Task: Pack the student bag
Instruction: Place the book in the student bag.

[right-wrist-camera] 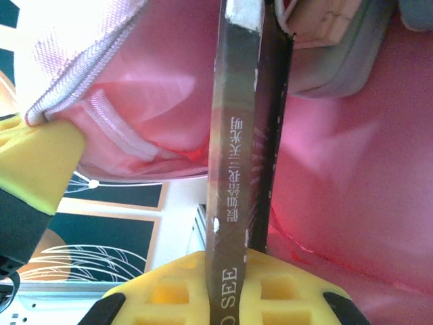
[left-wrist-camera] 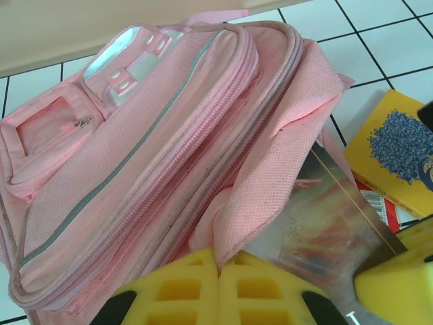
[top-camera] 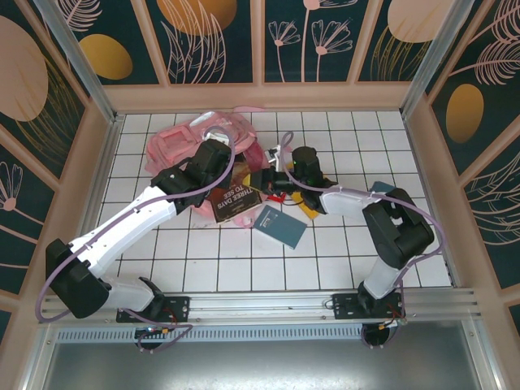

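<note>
The student bag (top-camera: 175, 145) is a large pink backpack lying at the back left of the tiled table, with its front pockets and pale strip (left-wrist-camera: 115, 51) up. My left gripper (left-wrist-camera: 220, 265) is shut on a pink flap at the edge of the bag's opening; from above it sits at the bag's right side (top-camera: 241, 172). My right gripper (right-wrist-camera: 233, 274) is shut on the spine of a brown book (right-wrist-camera: 233, 135) marked "THREE DAYS TO SEE" (top-camera: 236, 200). The book's far end reaches into the bag's pink inside (right-wrist-camera: 352, 169).
A dark blue book (top-camera: 280, 226) lies flat on the tiles in front of the right gripper (top-camera: 275, 180). A yellow book (left-wrist-camera: 396, 145) with a blue picture lies to the right of the bag, over a red-edged one. Wooden walls close in the table's back and sides.
</note>
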You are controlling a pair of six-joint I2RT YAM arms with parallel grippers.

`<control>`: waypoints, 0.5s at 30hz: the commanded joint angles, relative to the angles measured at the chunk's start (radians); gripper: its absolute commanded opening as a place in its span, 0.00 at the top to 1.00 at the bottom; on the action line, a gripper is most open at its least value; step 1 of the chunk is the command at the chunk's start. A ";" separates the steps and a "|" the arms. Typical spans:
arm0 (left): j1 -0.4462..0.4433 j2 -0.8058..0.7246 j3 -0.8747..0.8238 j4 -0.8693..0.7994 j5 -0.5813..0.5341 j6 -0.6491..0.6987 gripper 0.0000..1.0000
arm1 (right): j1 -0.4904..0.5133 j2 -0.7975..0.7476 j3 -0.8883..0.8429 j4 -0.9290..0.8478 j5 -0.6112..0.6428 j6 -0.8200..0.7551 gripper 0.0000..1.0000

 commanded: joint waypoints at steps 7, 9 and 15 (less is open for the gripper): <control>-0.002 -0.046 0.002 0.096 0.067 0.020 1.00 | 0.035 0.155 0.154 0.215 -0.106 0.066 1.00; -0.003 -0.049 -0.003 0.097 0.076 0.021 1.00 | 0.031 0.174 0.183 0.220 -0.098 0.061 1.00; -0.003 -0.069 -0.027 0.100 0.099 0.023 1.00 | -0.012 0.231 0.226 0.362 -0.088 0.154 1.00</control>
